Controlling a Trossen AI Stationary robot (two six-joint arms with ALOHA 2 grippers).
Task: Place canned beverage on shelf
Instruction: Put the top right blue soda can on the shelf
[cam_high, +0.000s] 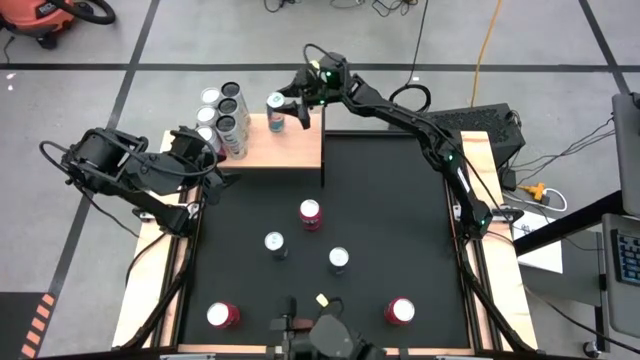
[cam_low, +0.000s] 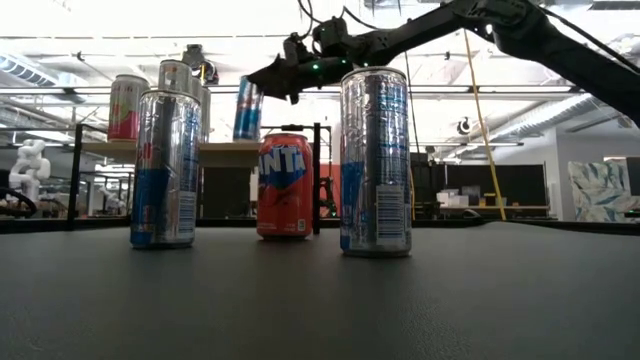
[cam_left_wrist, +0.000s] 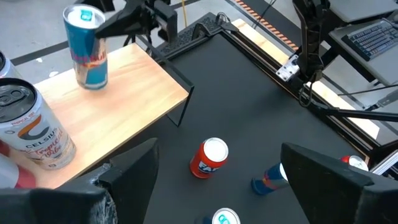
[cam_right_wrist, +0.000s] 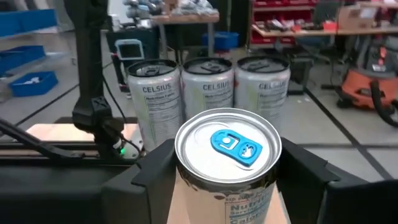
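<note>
The whole table (cam_high: 380, 220) was viewed from straight overhead. The low view was set at mat level, facing the shelf (cam_low: 235, 147) toward 12 o'clock. The shelf (cam_left_wrist: 118, 106) was seen obliquely from the left wrist, and a can (cam_right_wrist: 227, 155) closely from the right wrist; both were shared overhead.

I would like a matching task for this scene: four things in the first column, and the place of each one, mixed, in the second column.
1 blue can
2 orange can
3 Celsius cans
4 left gripper

A on the black mat
B grouped at the left end of the shelf
C beside the shelf, open, empty
D on the shelf, at the right gripper

Pairs: 1-D, 2-A, 3-B, 4-C
</note>
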